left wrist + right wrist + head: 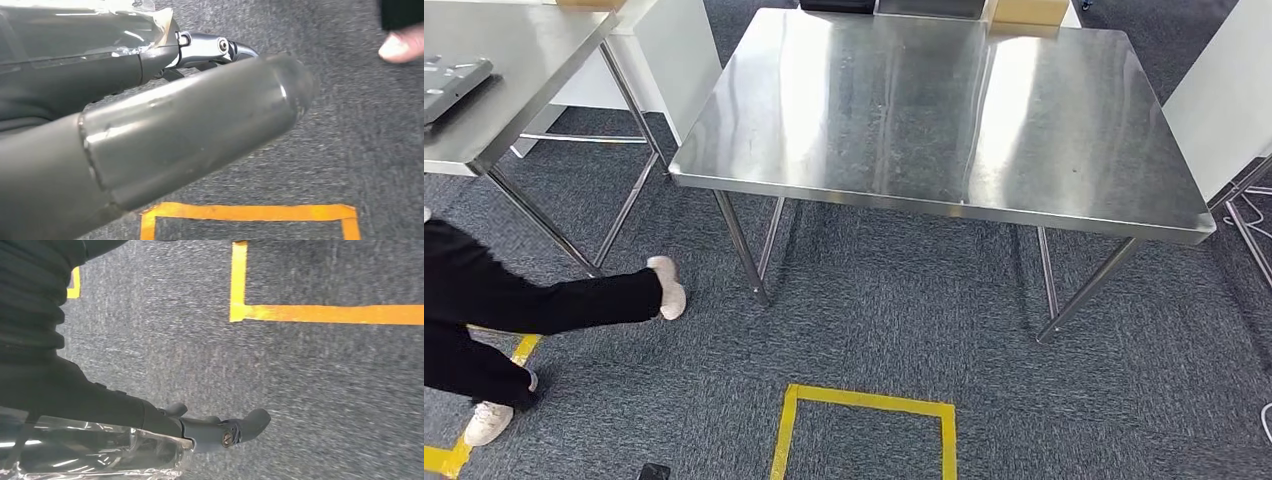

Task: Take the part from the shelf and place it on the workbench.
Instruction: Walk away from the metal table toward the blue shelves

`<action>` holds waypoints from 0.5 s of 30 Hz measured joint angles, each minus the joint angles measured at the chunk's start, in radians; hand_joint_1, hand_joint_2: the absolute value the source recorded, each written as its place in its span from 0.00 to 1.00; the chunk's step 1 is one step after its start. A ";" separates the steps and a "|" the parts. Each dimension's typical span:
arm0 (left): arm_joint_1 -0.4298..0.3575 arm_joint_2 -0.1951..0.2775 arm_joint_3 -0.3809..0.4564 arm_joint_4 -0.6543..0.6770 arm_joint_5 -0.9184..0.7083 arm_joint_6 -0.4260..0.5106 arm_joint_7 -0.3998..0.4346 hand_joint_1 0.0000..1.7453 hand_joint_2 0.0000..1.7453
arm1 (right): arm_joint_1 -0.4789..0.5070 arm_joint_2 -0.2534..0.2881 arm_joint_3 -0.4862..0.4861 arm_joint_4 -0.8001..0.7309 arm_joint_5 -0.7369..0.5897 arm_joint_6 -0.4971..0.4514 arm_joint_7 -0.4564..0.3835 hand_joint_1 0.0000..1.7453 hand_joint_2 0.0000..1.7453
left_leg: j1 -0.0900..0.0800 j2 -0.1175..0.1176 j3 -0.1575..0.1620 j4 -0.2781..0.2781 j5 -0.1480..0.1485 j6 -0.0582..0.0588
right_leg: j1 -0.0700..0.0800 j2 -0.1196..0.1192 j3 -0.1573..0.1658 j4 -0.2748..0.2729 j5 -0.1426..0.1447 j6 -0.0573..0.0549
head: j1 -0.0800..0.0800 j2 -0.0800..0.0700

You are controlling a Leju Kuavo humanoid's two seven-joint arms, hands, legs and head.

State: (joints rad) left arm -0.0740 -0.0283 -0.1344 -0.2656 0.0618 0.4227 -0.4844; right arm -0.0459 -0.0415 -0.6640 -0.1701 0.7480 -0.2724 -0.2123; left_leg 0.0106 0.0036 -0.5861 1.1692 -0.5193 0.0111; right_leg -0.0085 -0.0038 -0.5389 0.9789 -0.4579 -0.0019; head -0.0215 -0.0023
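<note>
Steel shone across the head view: a bare stainless workbench (944,110) stood straight ahead on grey carpet (894,330), with a second steel table (494,70) off to the left carrying a grey metal part (449,82) near its edge. A person's legs in black trousers (514,300) and pale shoes stepped in from the left, and a square of yellow tape (864,405) marked the floor in front of the bench.

From the left wrist view, the left hand (190,125) hung above the carpet, its thick grey thumb large in the foreground and nothing visibly held; whether the fingers were spread or curled could not be told. Orange tape (250,212) lay below it.

Over at the right wrist view, the right hand (220,427) hung over the carpet beside yellow tape lines (320,313), its fingers loosely extended and holding nothing.
</note>
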 joint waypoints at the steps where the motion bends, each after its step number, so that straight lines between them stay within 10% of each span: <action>1: -0.001 0.000 0.000 0.000 0.000 0.000 0.001 0.00 0.00 | 0.000 0.001 -0.001 0.000 0.000 0.000 -0.001 0.00 1.00 | -0.001 -0.004 0.052 -0.073 0.006 0.007 | 0.002 0.000 -0.009 0.005 0.004 0.004 | 0.000 0.000; 3: -0.002 0.001 0.000 0.000 0.000 0.000 0.002 0.00 0.00 | 0.000 0.003 -0.002 0.000 -0.001 0.000 -0.002 0.00 1.00 | -0.006 -0.011 0.110 -0.169 -0.001 0.017 | 0.002 0.000 -0.019 0.009 0.016 0.017 | 0.000 0.000; 6: -0.003 0.000 -0.001 0.000 0.001 0.001 0.003 0.00 0.00 | 0.000 0.004 -0.004 0.000 -0.002 0.000 -0.003 0.00 1.00 | -0.013 -0.007 0.107 -0.194 0.012 0.034 | 0.000 0.000 -0.030 0.009 0.029 0.038 | 0.001 0.000; 12: -0.006 -0.002 -0.007 0.000 0.002 0.000 0.004 0.00 0.00 | 0.003 0.003 -0.005 0.001 -0.006 -0.002 -0.005 0.00 1.00 | -0.009 0.008 0.036 -0.209 0.082 0.054 | -0.006 0.003 -0.128 0.293 -0.144 0.041 | 0.008 0.000; 15: -0.006 -0.004 -0.009 0.000 0.004 0.000 0.004 0.00 0.00 | 0.003 0.003 -0.005 0.002 -0.006 -0.004 -0.005 0.00 1.00 | -0.005 0.011 -0.003 -0.202 0.109 0.042 | -0.015 0.002 -0.035 0.209 -0.082 0.078 | 0.009 0.000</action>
State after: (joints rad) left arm -0.0803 -0.0328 -0.1432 -0.2656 0.0654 0.4224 -0.4800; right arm -0.0432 -0.0383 -0.6691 -0.1686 0.7420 -0.2769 -0.2171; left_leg 0.0053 0.0143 -0.5890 0.9676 -0.4098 0.0535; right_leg -0.0239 -0.0014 -0.5735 1.1884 -0.5398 0.0759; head -0.0122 -0.0023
